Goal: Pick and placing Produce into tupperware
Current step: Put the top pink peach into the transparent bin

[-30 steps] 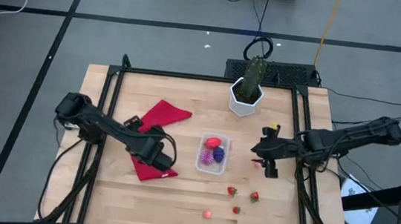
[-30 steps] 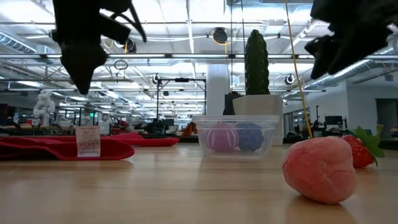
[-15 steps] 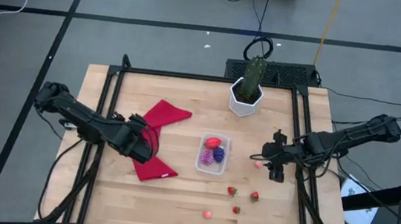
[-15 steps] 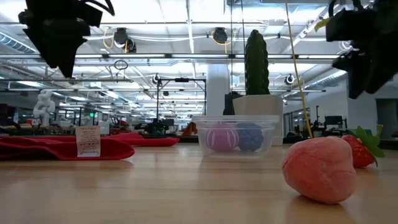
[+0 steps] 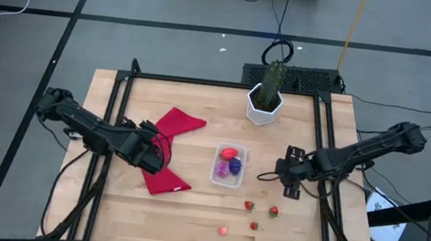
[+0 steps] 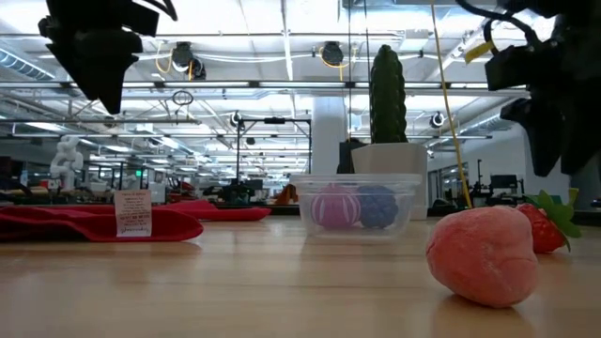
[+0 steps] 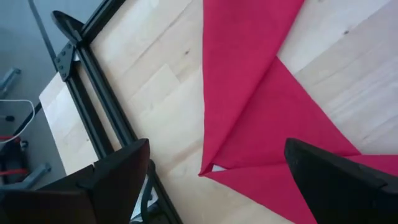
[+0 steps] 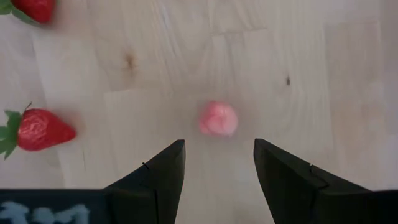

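Left gripper (image 5: pixel 157 153) over red cloth (image 5: pixel 170 152), fingers spread, empty. Tupperware (image 5: pixel 228 165) mid-table holds red, pink, purple produce; low view shows only two balls inside. Right gripper (image 5: pixel 289 176) beside it, fingers half apart, holding nothing. Its wrist view alone shows pink piece (image 8: pixel 218 119) under the fingers, two strawberries (image 8: pixel 38 130) nearby.
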